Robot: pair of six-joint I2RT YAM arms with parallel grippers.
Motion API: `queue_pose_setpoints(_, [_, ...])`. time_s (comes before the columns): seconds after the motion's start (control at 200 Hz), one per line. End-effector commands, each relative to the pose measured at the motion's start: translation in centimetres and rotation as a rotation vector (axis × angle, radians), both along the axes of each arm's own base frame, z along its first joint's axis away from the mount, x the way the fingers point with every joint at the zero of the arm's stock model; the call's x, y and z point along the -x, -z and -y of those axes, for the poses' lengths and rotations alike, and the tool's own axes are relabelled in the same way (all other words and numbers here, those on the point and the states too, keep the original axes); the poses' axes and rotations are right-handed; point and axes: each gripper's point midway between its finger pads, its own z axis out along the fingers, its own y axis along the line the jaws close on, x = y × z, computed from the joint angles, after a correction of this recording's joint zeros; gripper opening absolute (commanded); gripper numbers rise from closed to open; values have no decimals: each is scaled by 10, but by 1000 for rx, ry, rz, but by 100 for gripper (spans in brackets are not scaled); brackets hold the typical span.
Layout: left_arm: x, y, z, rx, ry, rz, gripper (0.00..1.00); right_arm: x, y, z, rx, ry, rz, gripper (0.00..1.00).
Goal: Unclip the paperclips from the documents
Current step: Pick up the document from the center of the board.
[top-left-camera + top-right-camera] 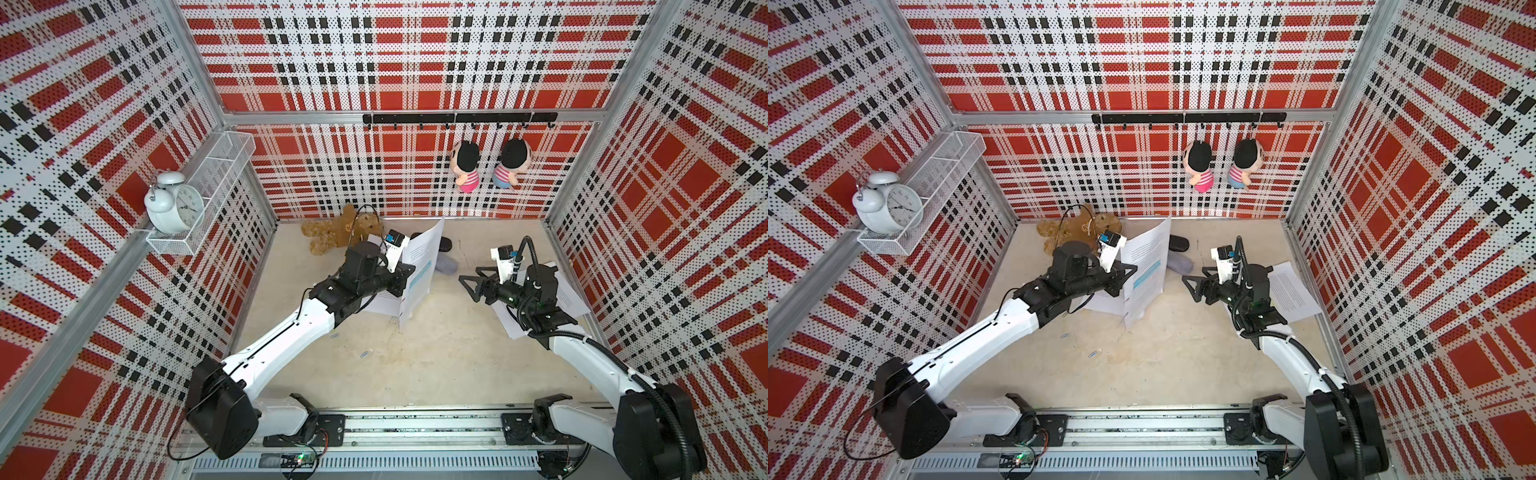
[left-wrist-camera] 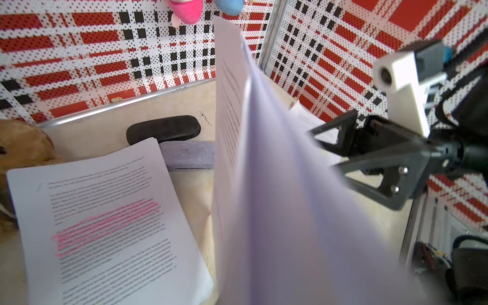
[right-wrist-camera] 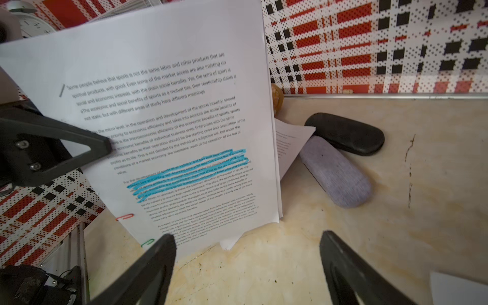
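Up close, right end effector [image 3: 248,237] with black fingers spread wide, holding nothing, over the counter [image 3: 383,211]. Faces a document with a blue band [image 3: 171,105], stood up tall on its edge. Left end effector [image 3: 105,148] pressed together on the side of that document, pinching the pages. Clipped on its edge, an orange-red paperclip [image 3: 125,217] and a green paperclip [image 3: 148,242]. Behind it, a black case [image 3: 346,133] and a grey case [image 3: 335,171], touching. Flat on the counter near the left arm, a document with a pink band [image 2: 105,224]. Under the right arm, a third document [image 1: 573,295]. Out on the bare counter, a loose paperclip [image 1: 333,333] and a second loose paperclip [image 1: 363,354], near each other.
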Motion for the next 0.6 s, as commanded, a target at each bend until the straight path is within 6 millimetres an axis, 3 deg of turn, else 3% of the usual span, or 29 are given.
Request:
queue_pose_setpoints(0.0, [15, -23, -5, -52, 84, 177, 0, -5, -33, -21, 22, -115, 169, 89])
queue_pose_setpoints(0.145, [23, -45, -9, -41, 106, 230, 0, -18, -38, -43, 19, -205, 205, 89])
queue_pose_setpoints(0.371, [36, -74, -6, 16, 159, 272, 0, -28, -44, -60, -38, -295, 265, 91])
queue_pose_setpoints(0.591, [39, -79, -11, 38, 189, 276, 0, -18, -77, -70, -126, -363, 347, 91])
